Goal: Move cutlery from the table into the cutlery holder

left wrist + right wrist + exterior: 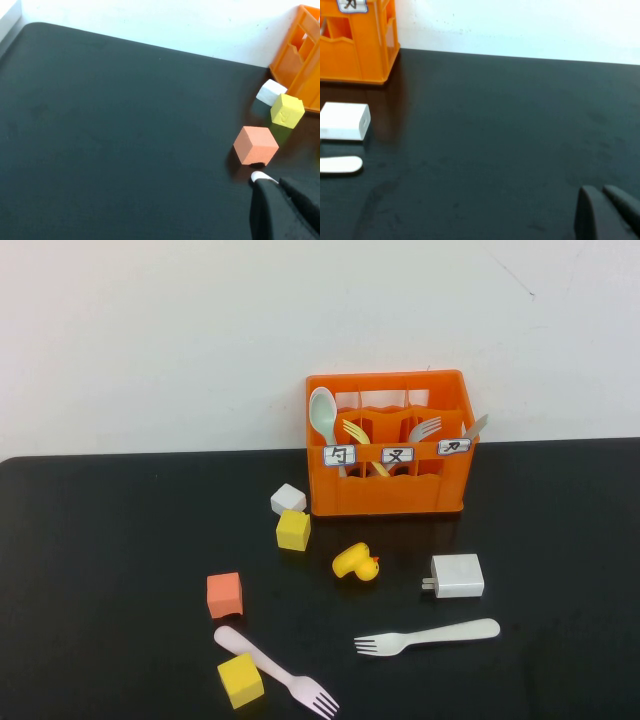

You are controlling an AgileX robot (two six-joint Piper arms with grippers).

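With both black grippers, left [282, 212] and right [607, 212], closed and empty (seemingly parked), the pale pink plastic fork [277, 671] and creamy white plastic fork [428, 636] lie on the matte black table [100, 540] before the orange compartmented cutlery holder [390, 490], where the touching yellow foam cube [240, 681] risks a fouled pickup.

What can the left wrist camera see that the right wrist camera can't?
Only the left wrist view shows the orange cube, the yellow cube, the white cube, the pink fork's handle tip and the shut left hand. Only the right wrist view shows the white charger, the white fork's handle end and the shut right hand. Both show the black table and the orange cutlery holder.
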